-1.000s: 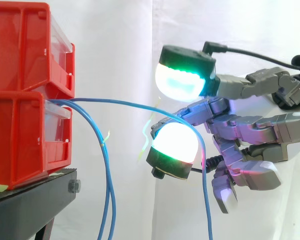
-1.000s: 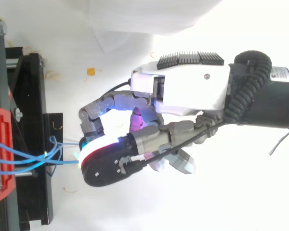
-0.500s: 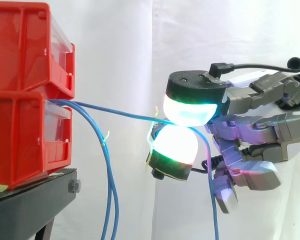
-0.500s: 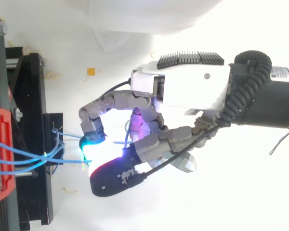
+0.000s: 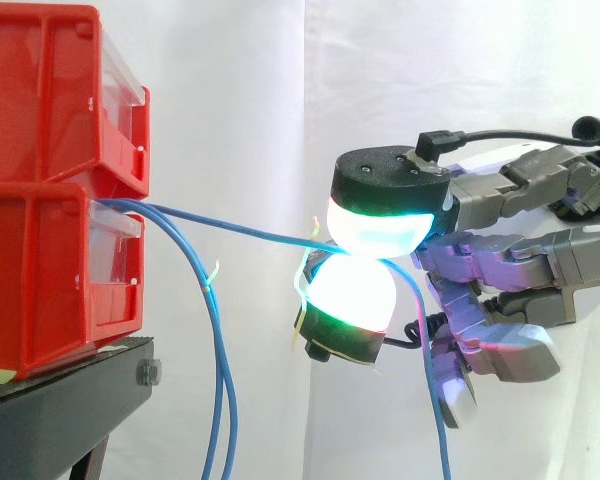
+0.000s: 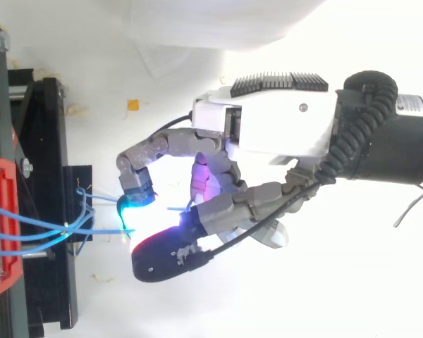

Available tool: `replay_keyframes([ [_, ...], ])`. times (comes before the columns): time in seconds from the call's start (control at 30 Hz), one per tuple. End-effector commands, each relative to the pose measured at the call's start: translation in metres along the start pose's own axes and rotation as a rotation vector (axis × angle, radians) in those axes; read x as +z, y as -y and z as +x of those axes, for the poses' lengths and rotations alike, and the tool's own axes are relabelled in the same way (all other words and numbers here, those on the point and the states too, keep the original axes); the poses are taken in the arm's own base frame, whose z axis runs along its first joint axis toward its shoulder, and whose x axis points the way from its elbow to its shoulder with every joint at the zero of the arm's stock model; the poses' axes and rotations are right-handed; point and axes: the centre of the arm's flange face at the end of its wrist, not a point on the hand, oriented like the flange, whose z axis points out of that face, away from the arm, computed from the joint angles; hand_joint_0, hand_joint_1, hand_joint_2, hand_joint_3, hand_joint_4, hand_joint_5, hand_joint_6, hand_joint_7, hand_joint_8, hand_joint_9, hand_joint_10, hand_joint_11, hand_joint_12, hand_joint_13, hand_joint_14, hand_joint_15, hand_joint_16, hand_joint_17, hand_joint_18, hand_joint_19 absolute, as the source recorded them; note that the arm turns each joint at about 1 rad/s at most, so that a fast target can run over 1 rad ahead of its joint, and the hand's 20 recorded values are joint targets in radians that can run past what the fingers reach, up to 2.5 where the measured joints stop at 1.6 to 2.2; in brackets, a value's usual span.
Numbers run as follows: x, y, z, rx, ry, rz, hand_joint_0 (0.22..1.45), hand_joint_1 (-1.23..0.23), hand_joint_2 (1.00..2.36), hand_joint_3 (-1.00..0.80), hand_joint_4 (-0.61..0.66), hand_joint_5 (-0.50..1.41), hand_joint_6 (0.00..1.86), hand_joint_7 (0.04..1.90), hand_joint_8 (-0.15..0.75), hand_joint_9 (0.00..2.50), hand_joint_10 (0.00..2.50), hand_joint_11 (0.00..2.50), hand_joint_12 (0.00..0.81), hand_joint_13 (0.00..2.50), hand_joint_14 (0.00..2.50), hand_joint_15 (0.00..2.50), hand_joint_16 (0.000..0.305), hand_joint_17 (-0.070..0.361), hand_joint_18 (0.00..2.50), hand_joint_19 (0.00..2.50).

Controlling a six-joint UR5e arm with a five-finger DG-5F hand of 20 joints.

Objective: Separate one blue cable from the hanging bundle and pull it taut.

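Red bins (image 5: 50, 190), two stacked on a black stand (image 5: 70, 390), release three blue lines in the side view, one blue cable (image 5: 240, 228) pinched between the hand's (image 5: 510, 270) glowing pads (image 5: 375, 225), two hanging strands (image 5: 220, 400) beside it; from above, the clamped hand (image 6: 282, 130) sits just beside the stand (image 6: 53, 141).

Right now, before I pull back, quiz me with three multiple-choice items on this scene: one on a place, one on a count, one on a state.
1. Where does the hand meet the blue cable?
A) inside a bin
B) in the air beside the red bins
C) above the bins

2. How many red bins are stacked?
A) one
B) two
C) three

3. What is the hand's state?
A) open
B) shut on nothing
C) shut on the blue cable

Answers:
1 B: in the side view the pinch sits clear of the bins' fronts.
2 B: one bin rests on another.
3 C: two glowing pads press together on the cable.
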Motion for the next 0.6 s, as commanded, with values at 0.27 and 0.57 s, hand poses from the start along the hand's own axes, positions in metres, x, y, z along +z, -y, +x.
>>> replay_keyframes([
  [0.27,-0.0026,0.0022,-0.0003,-0.003,-0.007,0.023,0.75,-0.75,1.01,-0.07,0.0,0.16,0.5,1.33,0.174,2.18,0.03,0.71,0.315,1.54,0.02,0.68,0.074,0.167,1.11,0.44],
  [0.57,-0.0024,0.0019,0.0001,0.005,-0.011,0.021,0.75,-0.75,1.01,-0.07,0.01,0.16,0.5,1.33,0.178,2.19,0.03,0.71,0.316,1.54,0.02,0.69,0.075,0.168,1.11,0.44],
])
